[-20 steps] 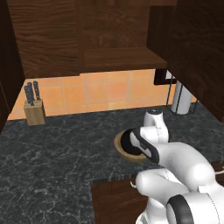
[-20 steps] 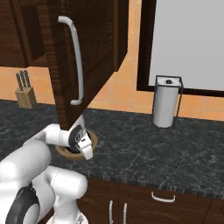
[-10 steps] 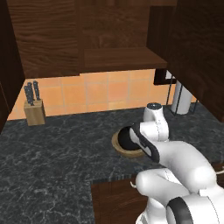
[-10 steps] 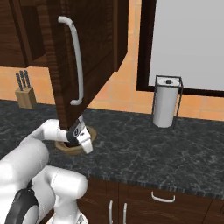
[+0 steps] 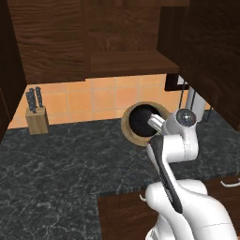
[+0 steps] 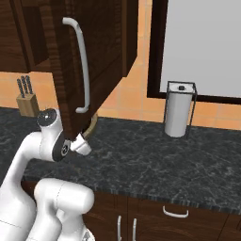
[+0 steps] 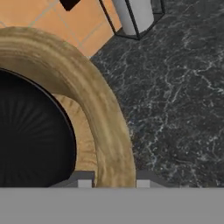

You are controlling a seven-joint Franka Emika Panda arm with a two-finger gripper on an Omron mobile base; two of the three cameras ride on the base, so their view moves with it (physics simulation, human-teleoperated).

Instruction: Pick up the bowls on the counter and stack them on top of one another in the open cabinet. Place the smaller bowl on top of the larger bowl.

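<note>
The larger bowl (image 5: 129, 132), tan wood with a thick rim, hangs tilted above the counter (image 5: 70, 159) with its inside facing the left base camera. The smaller bowl (image 5: 142, 120), glossy black, sits inside it. My gripper (image 5: 153, 123) is shut on the wooden rim at its right side. In the hand view the thick wooden rim (image 7: 105, 127) runs between my two fingertips (image 7: 85, 179), and the black bowl (image 7: 30, 140) lies to its left. The open cabinet's shelf (image 5: 133, 63) is just above the bowls. In the right base view the cabinet door hides all but a sliver of the wooden bowl (image 6: 93, 125).
A knife block (image 5: 36, 119) stands at the back left of the counter. A paper towel holder (image 6: 179, 110) stands at the back right. The open cabinet door (image 6: 101, 52) with its pale handle (image 6: 82, 70) hangs close over my hand.
The jaws closed on the wooden bowl's rim where it sat on the counter. The arm then rose, lifting both bowls off the counter and tilting them.
</note>
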